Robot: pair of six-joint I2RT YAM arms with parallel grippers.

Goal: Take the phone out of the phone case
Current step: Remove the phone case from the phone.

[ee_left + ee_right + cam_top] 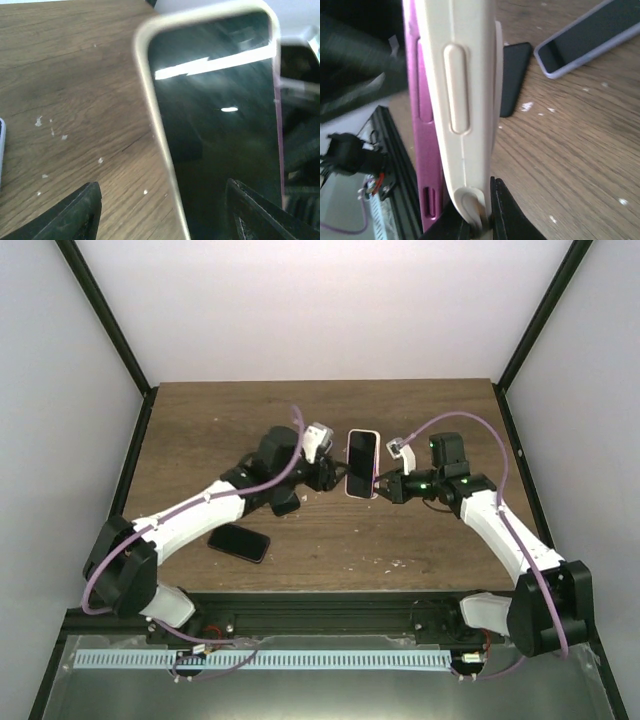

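Overhead, the phone (361, 462) is held up over the surface (420, 420), between the left gripper (328, 476) and the right gripper (384, 487). A second phone (238, 542) lies flat, well apart, near the left arm. The main hazard, judged from this pose, is that only one side grips, so the phone could swing or drop to the wood. Left wrist view: the cream case (150, 95) frames the dark screen and fills the upper right, its long edge running down between the two fingers (85, 212), which stand wide apart. The left gripper is open and holds nothing, though whether its right finger touches the screen cannot be told. If it closes off-centre, it would likely press phone and case together rather than part them. Right wrist view: the right gripper is closed, its fingers (502, 217) pinching only the case's lower corner. A pink edge (420, 130) sits against the cream side; it is apparently the phone's, but how far it is free of the case is unclear. So small a hold on a rounded corner may slip, or the case may twist about it.
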